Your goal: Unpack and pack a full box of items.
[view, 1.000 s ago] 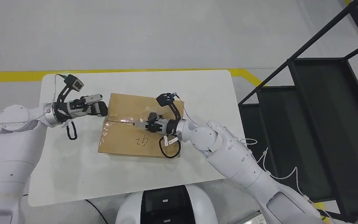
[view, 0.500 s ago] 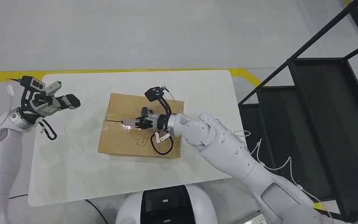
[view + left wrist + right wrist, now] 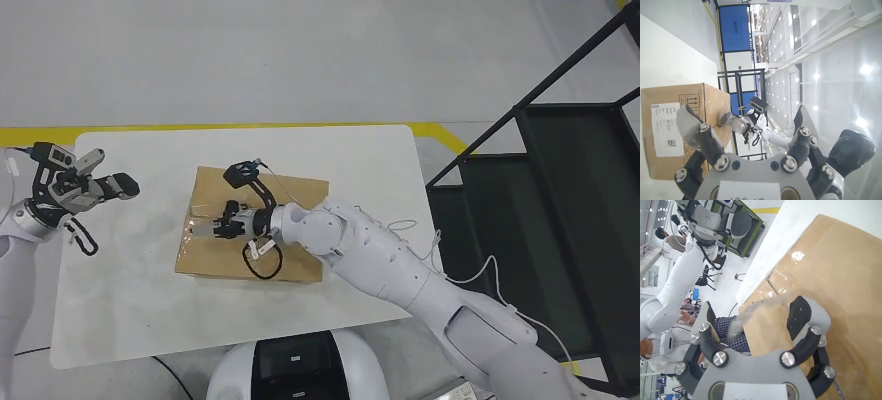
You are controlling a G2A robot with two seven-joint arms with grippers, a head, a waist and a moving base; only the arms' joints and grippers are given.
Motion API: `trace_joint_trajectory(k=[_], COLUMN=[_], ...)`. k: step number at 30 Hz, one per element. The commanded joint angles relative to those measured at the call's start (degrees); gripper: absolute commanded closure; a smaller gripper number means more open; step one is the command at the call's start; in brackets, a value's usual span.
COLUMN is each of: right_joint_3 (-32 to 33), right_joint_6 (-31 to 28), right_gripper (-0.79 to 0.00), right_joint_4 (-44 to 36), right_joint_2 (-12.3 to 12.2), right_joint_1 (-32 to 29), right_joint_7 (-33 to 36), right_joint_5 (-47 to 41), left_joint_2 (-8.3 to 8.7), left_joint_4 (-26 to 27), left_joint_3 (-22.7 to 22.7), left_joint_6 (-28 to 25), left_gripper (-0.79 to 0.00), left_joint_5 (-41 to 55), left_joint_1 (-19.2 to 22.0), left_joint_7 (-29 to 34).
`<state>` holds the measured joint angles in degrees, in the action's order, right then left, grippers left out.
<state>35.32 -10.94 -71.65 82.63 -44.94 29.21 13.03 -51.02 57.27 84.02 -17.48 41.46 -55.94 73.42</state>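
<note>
A closed cardboard box (image 3: 210,258) sits mid-bench (image 3: 350,150), with clear tape (image 3: 783,275) shining along its seam. The right claw (image 3: 215,227) hovers low over the box top near the seam's end, fingers spread wide and gripping nothing. The left claw (image 3: 100,185), also wide open and empty, hangs by the bench's left edge, well apart from the box.

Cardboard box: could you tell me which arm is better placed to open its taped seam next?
Right, probably: the right claw, open, sits over the taped seam of the cardboard box; the left claw, also open, is clear of the box.
</note>
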Motion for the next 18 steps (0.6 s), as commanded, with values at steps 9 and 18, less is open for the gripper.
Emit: trace_joint_trajectory(k=[9, 18], right_joint_3=[-2.6, -2.8], right_joint_6=[-2.0, -3.8], right_gripper=[-0.785, -0.785], right_joint_4=[5.1, 9.8], right_joint_2=[3.2, 5.7], right_joint_1=[3.7, 6.3], right_joint_7=[-0.7, -3.4], right_joint_5=[-1.3, -2.1], left_joint_2=[0.17, 0.35], left_joint_4=[1.9, 3.2], left_joint_3=[0.8, 1.6], left_joint_6=[1.0, 1.6], left_gripper=[-0.785, -0.785], left_joint_5=[-1.0, -1.8], left_joint_1=[-1.1, -2.0], left_joint_7=[-1.0, -1.7])
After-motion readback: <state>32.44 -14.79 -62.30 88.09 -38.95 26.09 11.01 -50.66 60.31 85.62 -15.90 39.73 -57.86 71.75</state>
